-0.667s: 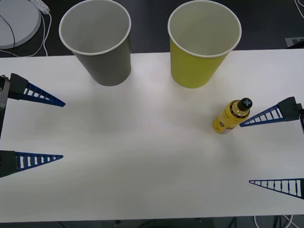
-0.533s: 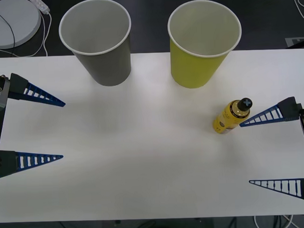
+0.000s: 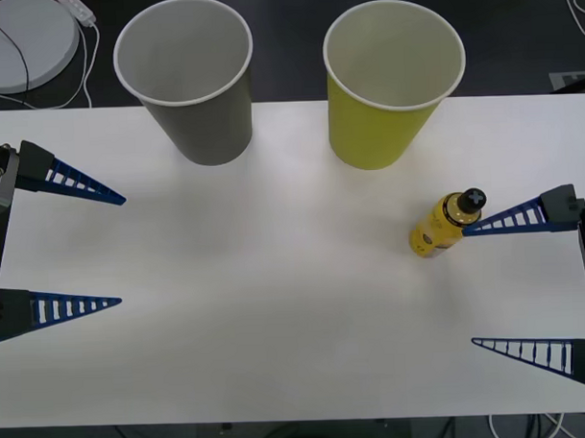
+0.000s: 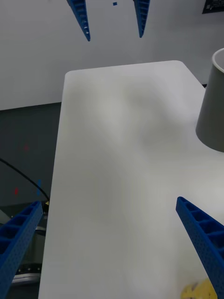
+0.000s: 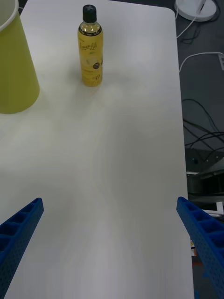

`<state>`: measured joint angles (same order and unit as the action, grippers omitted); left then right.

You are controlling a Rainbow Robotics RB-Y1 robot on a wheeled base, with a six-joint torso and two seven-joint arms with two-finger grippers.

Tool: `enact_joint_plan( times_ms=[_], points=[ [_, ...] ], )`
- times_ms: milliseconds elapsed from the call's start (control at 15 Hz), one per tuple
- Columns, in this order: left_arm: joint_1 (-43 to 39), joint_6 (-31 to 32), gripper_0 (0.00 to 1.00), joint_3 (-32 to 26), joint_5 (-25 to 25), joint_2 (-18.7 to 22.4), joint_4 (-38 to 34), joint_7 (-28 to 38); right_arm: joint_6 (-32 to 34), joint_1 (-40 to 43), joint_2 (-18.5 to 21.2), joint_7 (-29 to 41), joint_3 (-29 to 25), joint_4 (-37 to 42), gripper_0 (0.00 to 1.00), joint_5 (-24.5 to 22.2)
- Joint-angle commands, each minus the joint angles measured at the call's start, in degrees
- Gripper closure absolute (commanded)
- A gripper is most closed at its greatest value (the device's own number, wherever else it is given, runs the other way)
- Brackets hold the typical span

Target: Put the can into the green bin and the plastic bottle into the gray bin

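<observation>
The plastic bottle (image 3: 445, 223) stands upright on the white table (image 3: 276, 306), right of centre, yellow with a black cap; it also stands in the left wrist view (image 5: 90, 46). My right gripper (image 3: 468, 286) is open just right of it, its far finger tip close to the bottle's neck. At the table's back edge stand the gray bin (image 3: 197, 97) on the left and the green bin (image 3: 389, 100) on the right, both upright with nothing showing inside. My left gripper (image 3: 123, 251) is open at the left edge. The can is out of view.
A white round device (image 3: 22, 41) with a cable lies on the floor beyond the table's back left corner. Cables run on the floor past the front table edge. Bare table spreads between the two grippers.
My right gripper has shifted slightly, its near finger a little toward the table's middle and its far finger closer to the bottle's neck. Bottle, bins and left gripper have not moved.
</observation>
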<state>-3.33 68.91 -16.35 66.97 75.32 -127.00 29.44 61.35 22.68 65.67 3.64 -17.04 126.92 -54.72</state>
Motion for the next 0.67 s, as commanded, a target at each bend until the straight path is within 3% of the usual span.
enact_joint_plan(
  times_ms=[67, 333, 667],
  points=[
    [-0.01, 0.0, 0.0, 0.0, 0.0, 0.0, -0.01, 0.0, -5.89, 3.77, -0.01, -0.3, -1.59, 0.69, 0.0, 0.49],
    [-0.01, 0.0, 0.0, 0.0, 0.0, 0.0, -0.01, 0.0, -14.5, 10.54, -0.01, -1.0, -4.67, 1.13, 0.0, 0.49],
    [-0.01, 0.0, 0.0, 0.0, 0.0, 0.0, -0.01, 0.0, -18.55, 16.08, -0.45, -1.18, -7.48, -1.24, 0.0, 2.34]
  ],
)
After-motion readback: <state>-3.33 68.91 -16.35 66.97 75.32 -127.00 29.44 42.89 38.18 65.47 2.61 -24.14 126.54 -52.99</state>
